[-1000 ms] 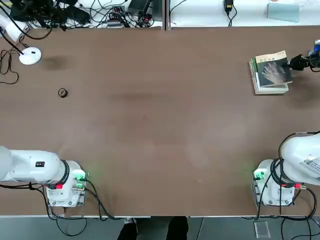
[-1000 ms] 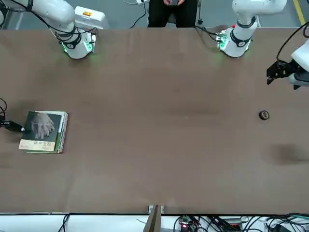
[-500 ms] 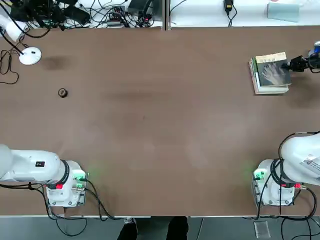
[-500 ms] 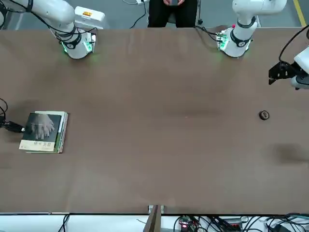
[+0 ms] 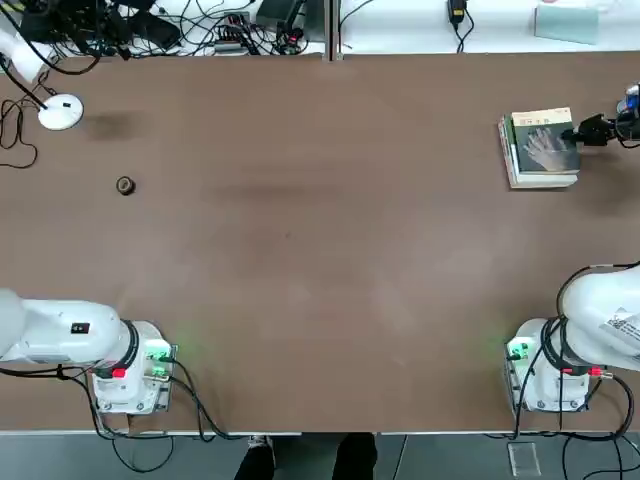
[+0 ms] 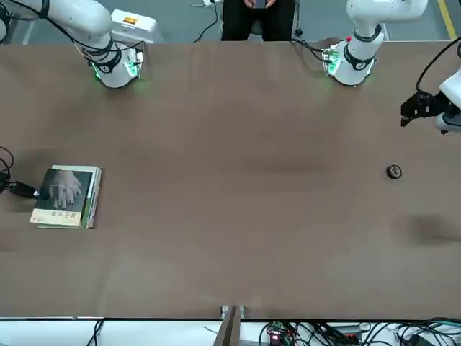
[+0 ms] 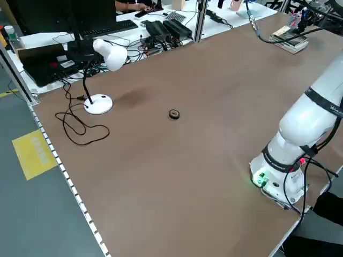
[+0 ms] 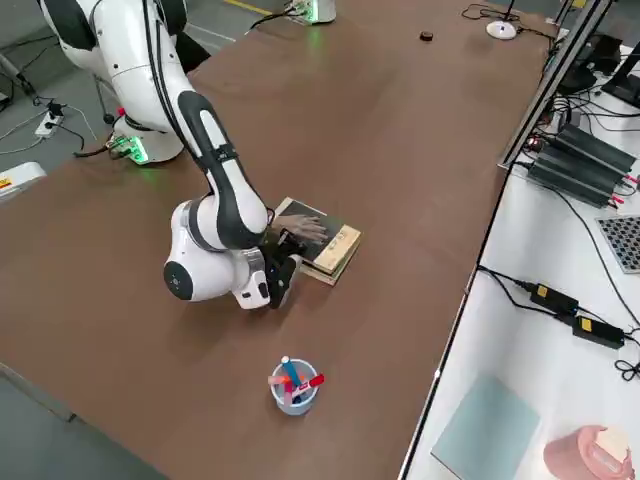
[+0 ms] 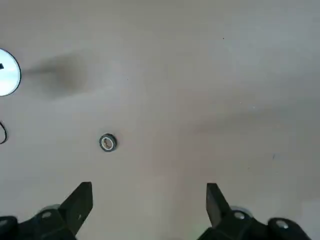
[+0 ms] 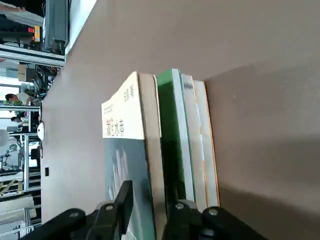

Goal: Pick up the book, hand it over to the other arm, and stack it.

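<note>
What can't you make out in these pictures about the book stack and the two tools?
- Right tool: its tips straddle the edge of the book in the right wrist view, but whether they press it is unclear; the top view cuts the arm off at the picture edge.
- Books under the top one: the green-and-white book shows edge-on only; the number of volumes beneath is unsure.
- Left tool: open over bare table; the top view leaves it out entirely.
- Small ring: too small to identify.

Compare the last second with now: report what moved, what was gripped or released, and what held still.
The book settled square onto the green-and-white book; a second ago it sat skewed. The right gripper, still at the book's edge, moved slightly inward, away from the table's edge, its jaws parting a little. Whether it has fully let go is unclear. The left gripper rose slightly, staying open. The small ring and lamp did not move.
</note>
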Controlling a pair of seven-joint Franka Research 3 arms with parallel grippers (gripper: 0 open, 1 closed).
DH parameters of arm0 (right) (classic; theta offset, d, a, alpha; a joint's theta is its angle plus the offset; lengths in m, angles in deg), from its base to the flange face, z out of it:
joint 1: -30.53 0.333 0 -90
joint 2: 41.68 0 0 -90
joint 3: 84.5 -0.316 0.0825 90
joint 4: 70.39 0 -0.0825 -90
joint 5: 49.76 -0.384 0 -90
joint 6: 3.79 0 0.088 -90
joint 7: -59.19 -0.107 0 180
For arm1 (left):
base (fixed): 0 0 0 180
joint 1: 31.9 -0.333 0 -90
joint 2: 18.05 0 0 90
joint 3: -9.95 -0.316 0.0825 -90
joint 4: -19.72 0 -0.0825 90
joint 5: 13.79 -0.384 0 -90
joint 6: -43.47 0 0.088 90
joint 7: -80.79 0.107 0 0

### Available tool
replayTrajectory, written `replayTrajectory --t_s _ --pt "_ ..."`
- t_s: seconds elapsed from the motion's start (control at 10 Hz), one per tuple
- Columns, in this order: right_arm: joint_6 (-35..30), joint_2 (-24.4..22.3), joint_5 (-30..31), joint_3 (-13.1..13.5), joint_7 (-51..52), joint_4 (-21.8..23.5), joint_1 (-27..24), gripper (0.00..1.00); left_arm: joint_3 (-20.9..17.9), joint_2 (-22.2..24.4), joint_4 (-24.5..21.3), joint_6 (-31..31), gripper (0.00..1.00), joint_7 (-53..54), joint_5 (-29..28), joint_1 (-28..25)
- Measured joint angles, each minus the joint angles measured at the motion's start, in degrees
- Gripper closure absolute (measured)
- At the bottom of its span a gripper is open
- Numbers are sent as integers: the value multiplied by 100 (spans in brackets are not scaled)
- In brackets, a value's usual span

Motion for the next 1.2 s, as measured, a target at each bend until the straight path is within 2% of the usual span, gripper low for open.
replayTrajectory --t_s 0.1,0.2,0.3,0.4,0.7,0.8,1.2 --pt "25 0 1 2 2 0 0 59 0 0 -1 12 0 -1 0 0" --pt "33 0 1 3 2 -4 -1 59 -1 0 -5 37 0 -2 0 0" --pt "41 0 2 5 2 -14 -2 54 -3 0 -22 89 0 -6 0 -1" --pt "44 0 5 7 2 -26 -3 41 -6 2 -56 159 0 -14 0 -1" --pt "55 0 11 15 1 -63 -16 15 -11 64 -249 390 0 -24 0 -3" --pt "60 0 37 21 1 -85 -31 2 -11 89 -297 430 0 -25 0 -3" --pt "66 -1 182 47 -2 -187 -133 0 -10 133 -340 466 0 -26 0 -2"
